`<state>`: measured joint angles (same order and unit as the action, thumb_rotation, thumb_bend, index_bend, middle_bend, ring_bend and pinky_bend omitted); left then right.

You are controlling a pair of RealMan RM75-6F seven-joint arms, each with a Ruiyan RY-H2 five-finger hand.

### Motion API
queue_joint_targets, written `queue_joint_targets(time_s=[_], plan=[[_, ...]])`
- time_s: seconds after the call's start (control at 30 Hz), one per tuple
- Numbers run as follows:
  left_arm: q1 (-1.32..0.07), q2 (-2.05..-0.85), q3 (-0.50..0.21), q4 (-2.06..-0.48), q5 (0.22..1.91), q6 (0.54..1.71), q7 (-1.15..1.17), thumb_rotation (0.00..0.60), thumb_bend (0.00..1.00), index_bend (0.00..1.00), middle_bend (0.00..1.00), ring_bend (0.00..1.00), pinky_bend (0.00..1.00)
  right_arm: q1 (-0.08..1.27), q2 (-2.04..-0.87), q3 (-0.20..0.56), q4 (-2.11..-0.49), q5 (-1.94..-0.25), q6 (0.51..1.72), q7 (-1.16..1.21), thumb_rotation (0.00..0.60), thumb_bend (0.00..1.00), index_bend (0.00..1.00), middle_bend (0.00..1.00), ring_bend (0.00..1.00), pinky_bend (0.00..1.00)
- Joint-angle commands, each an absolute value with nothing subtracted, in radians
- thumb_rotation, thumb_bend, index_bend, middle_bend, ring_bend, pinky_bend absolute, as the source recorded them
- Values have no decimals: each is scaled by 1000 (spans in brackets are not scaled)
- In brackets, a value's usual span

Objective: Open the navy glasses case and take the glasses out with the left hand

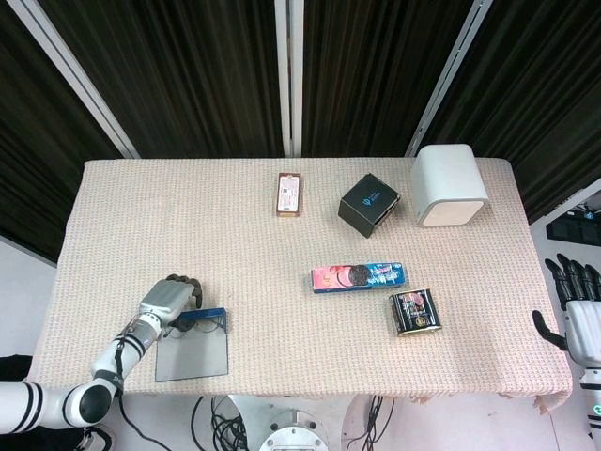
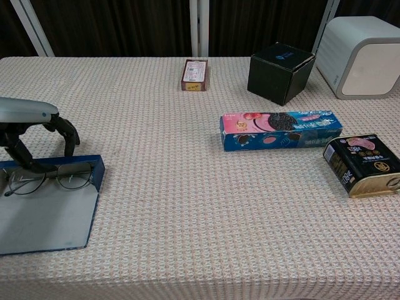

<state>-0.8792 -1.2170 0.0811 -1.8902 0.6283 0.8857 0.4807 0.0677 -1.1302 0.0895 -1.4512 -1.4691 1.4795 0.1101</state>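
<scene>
The navy glasses case [image 1: 192, 355] [image 2: 44, 219] lies open and flat at the table's front left, its grey inside facing up. The thin-framed glasses [image 1: 203, 322] [image 2: 50, 180] lie in its far half, against the blue wall. My left hand [image 1: 169, 299] [image 2: 28, 115] arches over the case's far edge with its fingers curled down. One finger reaches the wall by the glasses' left lens, another reaches down behind the wall. Whether the glasses are pinched is hidden. My right hand [image 1: 580, 310] hangs off the table's right side, fingers spread, holding nothing.
A blue and pink cookie box [image 1: 358, 276] [image 2: 281, 129] and a black tin [image 1: 415, 311] [image 2: 364, 164] lie right of centre. Further back stand a black cube [image 1: 369, 204] [image 2: 280, 72], a white appliance [image 1: 450, 184] [image 2: 362, 56] and a small brown box [image 1: 289, 194] [image 2: 195, 74].
</scene>
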Motion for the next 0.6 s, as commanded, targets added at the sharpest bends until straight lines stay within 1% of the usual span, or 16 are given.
queue_joint_targets(time_s=[0.03,0.37,0.5,0.6], plan=[[-880,-1218,80,-1890,627,888,481,600,359,450,164,101,127,68,-1130,90,-1451,-1468,1479,111,600,302,0,0,0,0],[-873,-1220,67,-1886,637,899,465,600,378,502,176,101,127,68,-1132,90,-1449,-1468,1479,111,600,302,0,0,0,0],[-859,-1239,55,-1871,676,940,461,600,379,517,186,101,127,68,-1133,90,-1448,-1469,1480,112,600,301,0,0,0,0],[-838,-1269,50,-1843,736,990,466,600,379,534,197,96,127,68,-1133,90,-1447,-1467,1479,113,600,302,0,0,0,0]])
